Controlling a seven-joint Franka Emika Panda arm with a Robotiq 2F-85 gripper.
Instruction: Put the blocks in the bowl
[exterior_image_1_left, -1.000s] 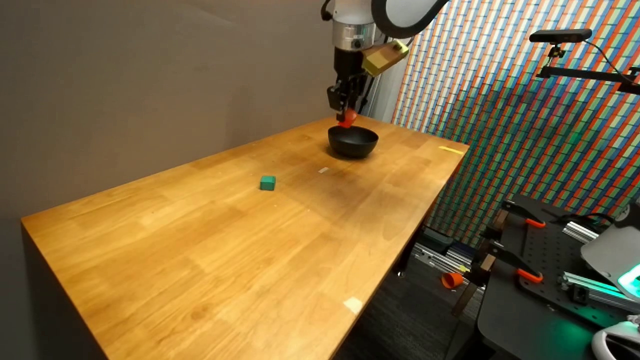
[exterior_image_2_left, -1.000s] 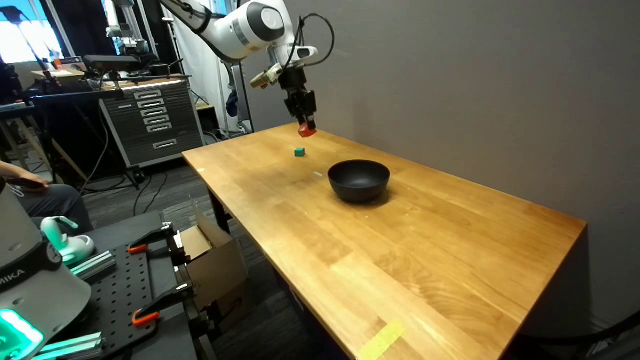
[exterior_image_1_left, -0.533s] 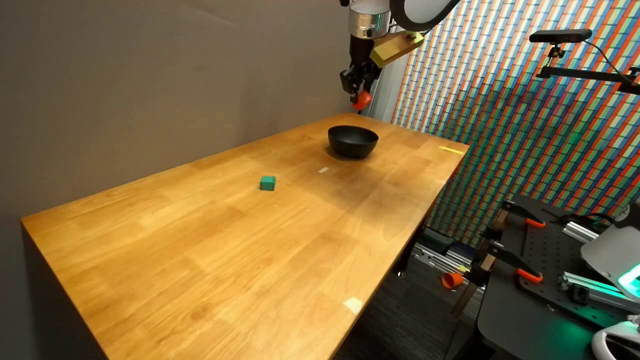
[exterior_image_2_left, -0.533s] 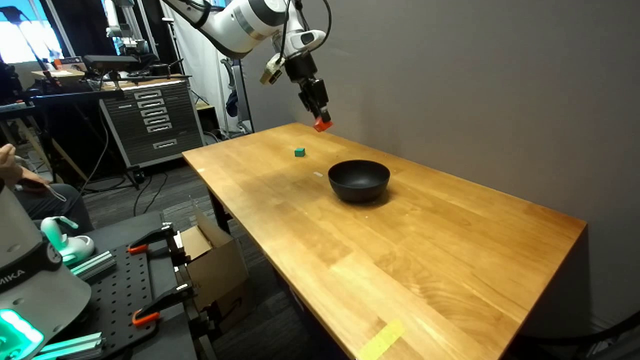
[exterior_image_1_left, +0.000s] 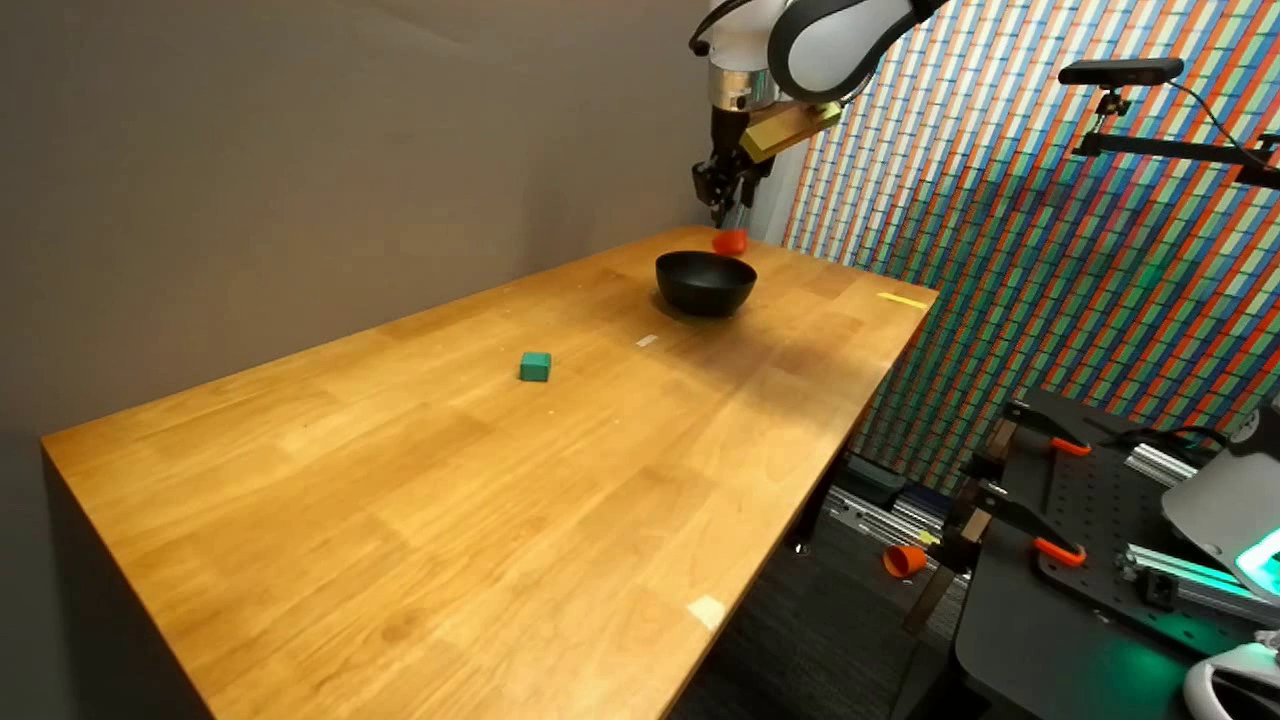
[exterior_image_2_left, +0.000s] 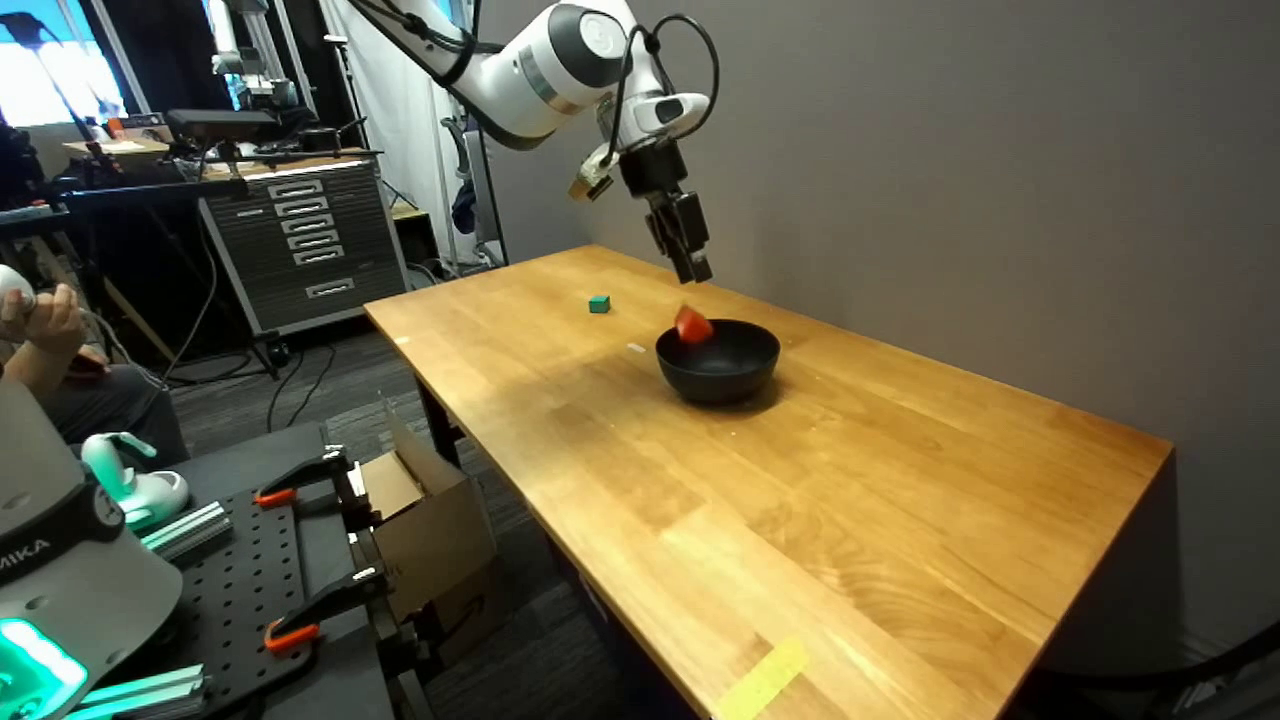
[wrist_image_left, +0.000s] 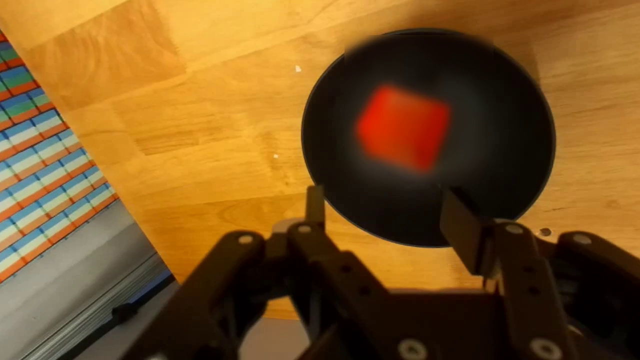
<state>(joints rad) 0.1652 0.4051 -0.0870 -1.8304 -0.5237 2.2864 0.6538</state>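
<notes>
The red cube-shaped block (wrist_image_left: 404, 129), blurred, is below the black gripper (wrist_image_left: 384, 212), clear of its parted fingers (wrist_image_left: 461, 230), over the smooth, round black bowl (exterior_image_2_left: 716, 384). Well apart from the gripper, the green cube-shaped block (exterior_image_1_left: 535, 367) rests on the wood-grained table (exterior_image_1_left: 420, 500).

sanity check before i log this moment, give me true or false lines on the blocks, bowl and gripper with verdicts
1. The green block sits on the table, outside the bowl. True.
2. The bowl is upside down. False: it stands upright.
3. The red block is apart from the gripper. True.
4. The gripper is clamped shut. False: its jaws stand apart.
5. The wrist view shows the red block against the bowl's inside. True.
</notes>
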